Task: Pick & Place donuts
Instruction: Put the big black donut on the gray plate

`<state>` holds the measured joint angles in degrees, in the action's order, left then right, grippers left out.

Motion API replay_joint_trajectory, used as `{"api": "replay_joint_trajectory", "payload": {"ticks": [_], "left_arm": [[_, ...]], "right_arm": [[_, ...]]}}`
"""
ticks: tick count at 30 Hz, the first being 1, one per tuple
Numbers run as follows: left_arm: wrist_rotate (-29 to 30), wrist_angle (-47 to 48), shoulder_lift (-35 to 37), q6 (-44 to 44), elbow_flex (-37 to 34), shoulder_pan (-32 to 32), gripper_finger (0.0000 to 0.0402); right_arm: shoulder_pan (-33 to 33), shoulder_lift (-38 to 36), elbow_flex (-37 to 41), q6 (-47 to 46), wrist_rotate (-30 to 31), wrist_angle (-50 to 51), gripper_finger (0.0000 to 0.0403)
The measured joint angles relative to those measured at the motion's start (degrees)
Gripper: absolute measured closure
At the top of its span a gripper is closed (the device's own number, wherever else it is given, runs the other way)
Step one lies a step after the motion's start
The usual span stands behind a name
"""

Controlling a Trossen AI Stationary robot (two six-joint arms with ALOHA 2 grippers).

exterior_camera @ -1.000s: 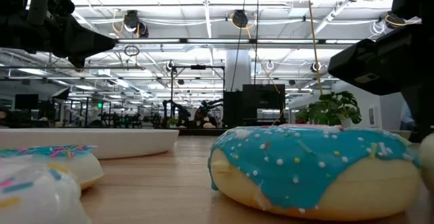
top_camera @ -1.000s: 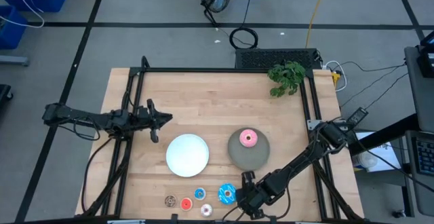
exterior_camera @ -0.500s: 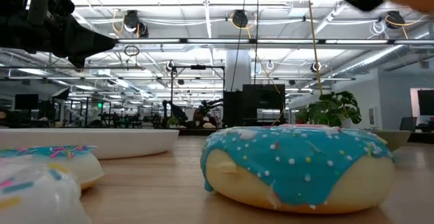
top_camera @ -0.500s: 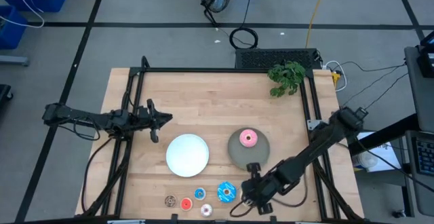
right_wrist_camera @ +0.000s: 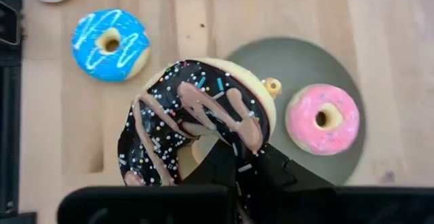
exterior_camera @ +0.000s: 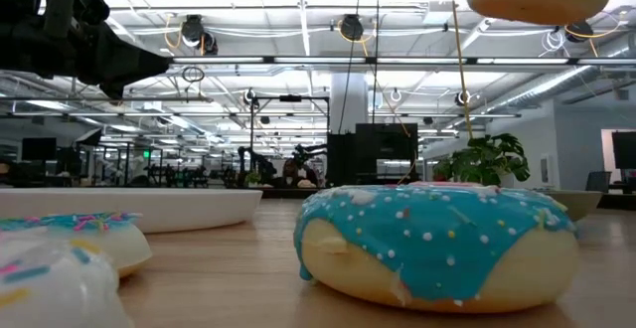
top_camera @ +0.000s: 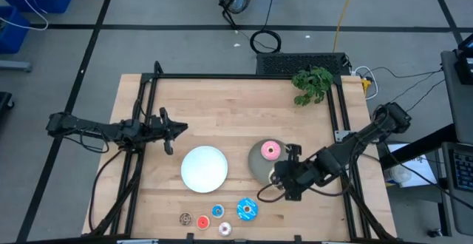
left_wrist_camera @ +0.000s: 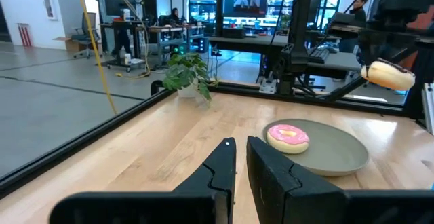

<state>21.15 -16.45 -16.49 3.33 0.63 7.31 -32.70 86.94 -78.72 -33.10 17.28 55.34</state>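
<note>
We note the grey plate (top_camera: 255,167) holding a pink donut (top_camera: 270,150); white plate (top_camera: 205,168) beside it. Right pincer (right_wrist_camera: 234,157) grips the dark sprinkled donut (right_wrist_camera: 196,119) above the grey plate's near rim; left pincer (left_wrist_camera: 240,157) narrow, near the table's left edge. No writing legible.

Wooden table (top_camera: 222,111) — white plate (top_camera: 204,168), grey plate (top_camera: 260,168), plant sprig (top_camera: 312,83), five loose donuts (top_camera: 246,210).

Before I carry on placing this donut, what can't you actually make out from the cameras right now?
- High view: the dark sprinkled donut is hidden under the right gripper, above the grey plate edge.
- Low view: that donut is cut off by the top edge; the blue donut blocks most of the grey plate.
- High view: the four tiny donuts are too small for detail.
- Right wrist view: the donut hides the fingertips.
- Left gripper waits at the table's left.
</note>
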Motion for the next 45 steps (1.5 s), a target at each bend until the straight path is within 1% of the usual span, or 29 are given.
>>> {"api": "replay_joint_trajectory", "payload": {"ticks": [5, 11, 18, 21, 26, 30, 33, 36, 37, 39, 42, 45], "left_arm": [[0.00, 0.33, 0.00, 0.02, -0.01, 0.00, 0.0360], [0.00, 0.26, -0.01, 0.09, 0.00, 0.00, 0.0360], [0.00, 0.25, 0.00, 0.15, -0.01, 0.00, 0.0360], [0.00, 0.29, 0.00, -0.02, 0.01, 0.01, 0.0360], [0.00, 0.31, 0.00, -0.02, 0.01, 0.00, 0.0360], [0.00, 0.31, -0.01, 0.46, 0.00, 0.01, 0.0360], [-0.02, 0.31, 0.00, 1.41, 0.00, 0.00, 0.0360], [-0.01, 0.26, -0.01, 1.55, 0.01, 0.00, 0.0360], [-0.01, 0.10, -0.02, 1.56, -0.01, 0.01, 0.0360], [0.00, -0.20, 0.00, 1.60, 0.01, 0.00, 0.0360], [0.00, -0.16, 0.00, 1.68, -0.01, 0.00, 0.0360], [0.00, -0.08, 0.00, 1.51, -0.01, 0.00, 0.0360]], "right_arm": [[0.13, -0.06, 0.00, 1.37, -1.11, -1.05, 0.0394], [-0.38, -0.31, 0.00, 1.92, -3.95, -2.83, 0.0394], [-0.47, -0.33, 0.00, 3.65, -4.16, -3.81, 0.0394], [-0.79, -0.31, 0.00, 3.74, -5.50, -3.84, 0.0394], [-0.73, -0.31, 0.00, 1.25, -5.42, -3.78, 0.0394], [-0.77, -0.17, 0.28, 1.03, -5.24, -3.48, 0.0394], [-0.21, -0.11, 2.30, 2.92, -4.60, -4.16, 0.0394], [1.27, -0.11, 5.10, 1.45, -0.23, -4.16, 0.0394], [2.22, -0.13, 6.27, 0.84, -0.16, -4.32, 0.0394], [4.15, -0.09, 9.01, 0.81, -2.14, -4.93, 0.0395], [7.04, -0.20, 13.12, 0.78, -2.14, -6.55, 0.0397], [10.40, -0.28, 16.81, 0.82, -3.47, -8.81, 0.0397]]}}
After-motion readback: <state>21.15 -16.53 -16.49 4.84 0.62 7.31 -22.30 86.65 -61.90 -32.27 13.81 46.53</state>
